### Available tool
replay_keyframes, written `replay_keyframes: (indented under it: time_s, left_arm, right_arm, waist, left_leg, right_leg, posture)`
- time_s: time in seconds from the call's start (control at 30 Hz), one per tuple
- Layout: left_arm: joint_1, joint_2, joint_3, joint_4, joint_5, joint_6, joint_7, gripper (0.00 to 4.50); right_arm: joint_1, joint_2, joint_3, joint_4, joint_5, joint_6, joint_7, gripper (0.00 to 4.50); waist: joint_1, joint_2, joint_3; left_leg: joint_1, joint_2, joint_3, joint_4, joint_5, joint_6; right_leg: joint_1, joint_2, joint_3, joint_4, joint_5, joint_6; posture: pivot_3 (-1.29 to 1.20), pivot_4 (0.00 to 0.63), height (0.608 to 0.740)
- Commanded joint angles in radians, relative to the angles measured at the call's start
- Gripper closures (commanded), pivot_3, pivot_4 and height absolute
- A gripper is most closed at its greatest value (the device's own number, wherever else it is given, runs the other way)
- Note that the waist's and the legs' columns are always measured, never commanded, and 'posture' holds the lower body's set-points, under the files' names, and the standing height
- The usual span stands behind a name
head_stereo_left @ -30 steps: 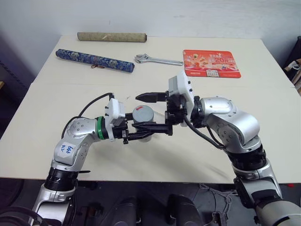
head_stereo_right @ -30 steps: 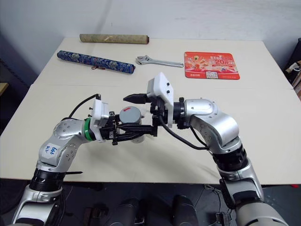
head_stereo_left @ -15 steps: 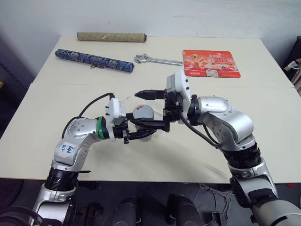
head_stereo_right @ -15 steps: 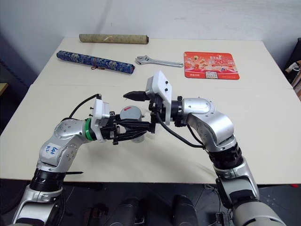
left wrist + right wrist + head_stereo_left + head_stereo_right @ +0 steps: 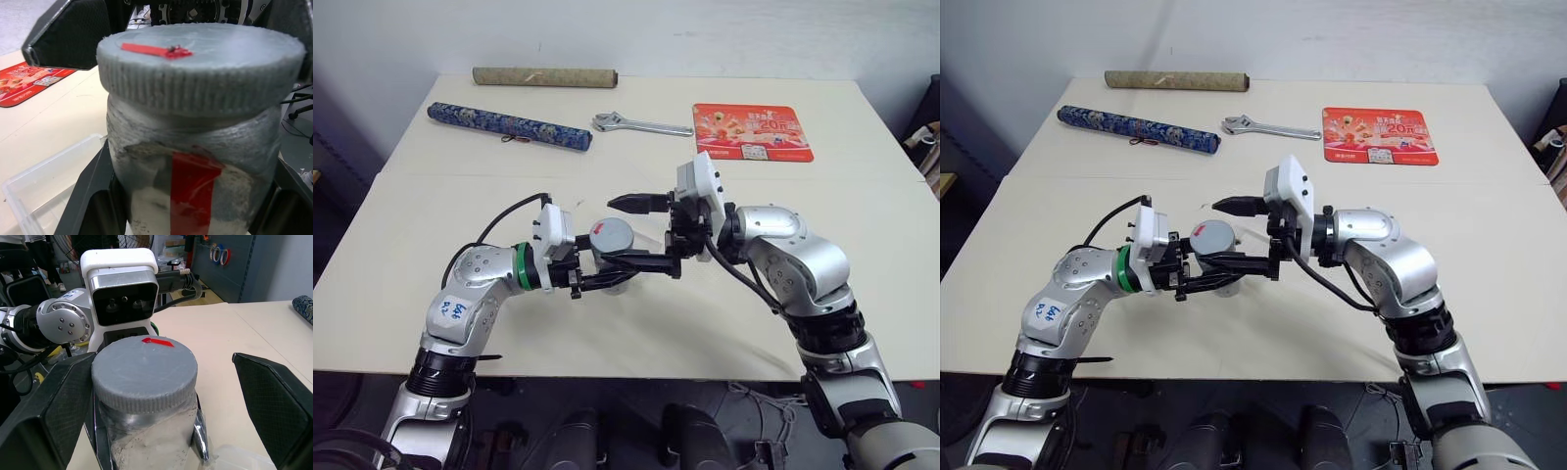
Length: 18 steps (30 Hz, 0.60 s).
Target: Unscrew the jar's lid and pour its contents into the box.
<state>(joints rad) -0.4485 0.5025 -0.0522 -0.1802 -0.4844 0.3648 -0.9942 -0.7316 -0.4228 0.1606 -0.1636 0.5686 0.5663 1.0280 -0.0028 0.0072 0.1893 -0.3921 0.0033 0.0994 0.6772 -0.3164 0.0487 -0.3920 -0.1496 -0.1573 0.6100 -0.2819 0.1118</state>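
Jar (image 5: 195, 166): clear, upright, held above the table (image 5: 431, 294) in front of the robot, clamped round its body by the left gripper (image 5: 607, 271), whose fingers are closed on it. Red strip on its side; any print on it is too blurred to read.

Lid (image 5: 144, 372): grey, ribbed rim, still screwed on; red tape mark on top, no writing.

Right gripper (image 5: 641, 233): fingers spread wide either side of the lid, one above and one below in the head view, not touching it.

Step in hand, by my reading: taking hold of the lid. To do it well, centre the fingers on the ribbed rim, close squarely so the cap does not cock, keep the left grip firm and the jar upright while twisting.

Box (image 5: 54, 181): clear plastic, on the table under the jar.

Mat (image 5: 753, 131): red, at the far right; large figure "20" legible, smaller print not.

Left arm sticker (image 5: 454, 310): handwritten marks, possibly digits.
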Motion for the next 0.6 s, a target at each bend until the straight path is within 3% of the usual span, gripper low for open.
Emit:
replay_keyframes:
  time_s: [0.03,0.3,0.6]
  left_arm:
    - [-0.005,0.003,0.008,-0.037,-0.014,-0.013,-0.009,2.16]
    - [0.001,0.007,0.011,-0.046,-0.017,-0.007,-0.008,2.16]
    - [0.001,0.006,0.007,-0.053,-0.021,0.004,-0.008,2.16]
  right_arm:
    - [0.008,-0.017,-0.051,-0.013,0.023,-0.008,0.009,0.02]
    - [0.013,-0.011,-0.069,-0.066,0.095,0.02,0.04,0.02]
    - [-0.042,0.013,-0.007,-0.101,0.056,0.067,-0.011,0.02]
  waist:
    - [0.001,0.0,0.0]
    - [0.001,0.0,0.0]
    - [0.0,0.0,0.0]
  left_leg:
    - [0.0,0.0,0.0,0.0,0.0,0.0]
    - [0.0,0.0,0.0,0.0,0.0,0.0]
    - [0.0,0.0,0.0,0.0,0.0,0.0]
  right_leg:
    - [0.0,0.0,0.0,0.0,0.0,0.0]
    - [0.0,0.0,0.0,0.0,0.0,0.0]
    - [0.0,0.0,0.0,0.0,0.0,0.0]
  posture:
    - [0.0,0.15,0.74]
    - [0.0,0.15,0.74]
    - [0.0,0.15,0.74]
